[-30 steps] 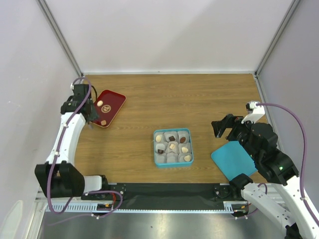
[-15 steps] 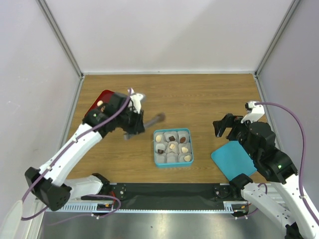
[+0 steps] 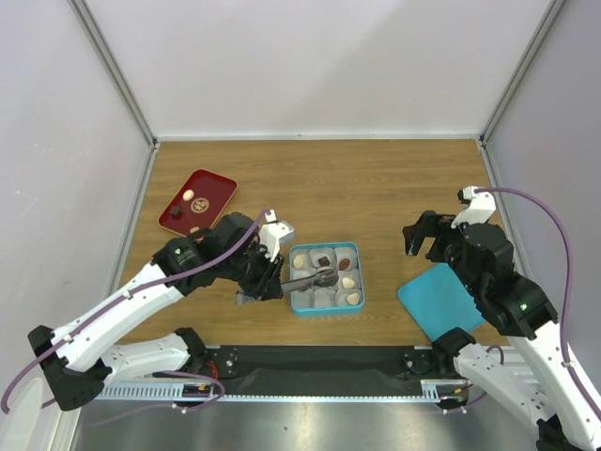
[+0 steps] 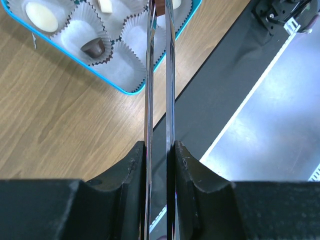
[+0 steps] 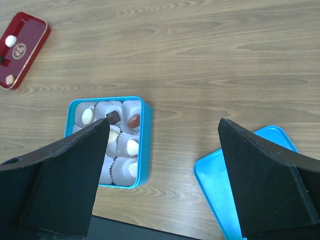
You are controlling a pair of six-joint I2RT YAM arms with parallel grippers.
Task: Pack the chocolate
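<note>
A blue tin [image 3: 361, 278] lined with white paper cups holds several chocolates, dark [image 3: 323, 260] and cream [image 3: 348, 281]. My left gripper [image 3: 266, 279] is shut on thin metal tongs [image 3: 305, 279] whose tips reach over the tin's middle; what the tips hold cannot be told. In the left wrist view the tong blades [image 4: 150, 75] run up between my shut fingers [image 4: 131, 170] over the tin's corner, beside a dark chocolate [image 4: 93, 47]. A red tray [image 3: 214, 193] at the far left carries a few chocolates [image 3: 188, 194]. My right gripper [image 3: 427, 235] is open and empty, right of the tin.
A blue lid [image 3: 441, 301] lies on the wood at the right, under my right arm; it also shows in the right wrist view [image 5: 250, 175]. The red tray [image 5: 30, 37] and tin [image 5: 142, 145] show there too. A black strip [image 3: 319, 362] runs along the near table edge.
My left arm has swung from the red tray at the far left over to the tin, carrying the tongs. The right arm has barely moved.
</note>
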